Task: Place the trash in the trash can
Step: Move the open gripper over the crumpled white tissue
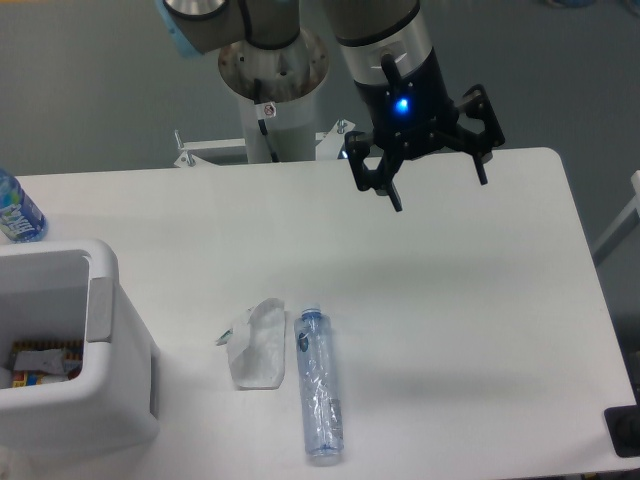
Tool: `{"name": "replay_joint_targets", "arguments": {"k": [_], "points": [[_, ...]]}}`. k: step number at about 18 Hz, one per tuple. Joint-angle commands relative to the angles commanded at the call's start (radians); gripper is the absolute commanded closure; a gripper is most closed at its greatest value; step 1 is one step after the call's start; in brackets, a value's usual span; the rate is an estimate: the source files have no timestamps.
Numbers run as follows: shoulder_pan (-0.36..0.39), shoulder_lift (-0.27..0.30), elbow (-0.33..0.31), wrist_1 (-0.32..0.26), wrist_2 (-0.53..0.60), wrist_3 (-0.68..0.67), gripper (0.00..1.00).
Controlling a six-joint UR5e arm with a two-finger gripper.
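Two pieces of trash lie side by side near the table's front middle: a crumpled white wrapper wad and, just to its right, a slim clear crinkled plastic bottle lying lengthwise with its cap pointing away from the front edge. The trash can, a boxy white bin with thick walls, stands at the front left with some packaging visible inside. My gripper hangs open high over the table's far right part, well away from both items, with nothing between its fingers.
A blue-labelled water bottle stands at the far left edge behind the bin. The arm's base column rises behind the table's far edge. A dark object sits at the front right corner.
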Motion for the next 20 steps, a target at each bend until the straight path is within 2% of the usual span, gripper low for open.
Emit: {"name": "replay_joint_targets", "arguments": {"k": [6,10,13,16,20], "points": [[-0.008,0.002,-0.020,0.000,-0.001,-0.011,0.00],[-0.011,-0.009,-0.058,0.009,-0.075,-0.008,0.00],[-0.020,-0.023,-0.118,0.093,-0.107,-0.082,0.00],[-0.032,-0.025,-0.147,0.098,-0.126,-0.088,0.00],[-0.045,-0.049,-0.170,0.095,-0.285,0.001,0.00]]}}
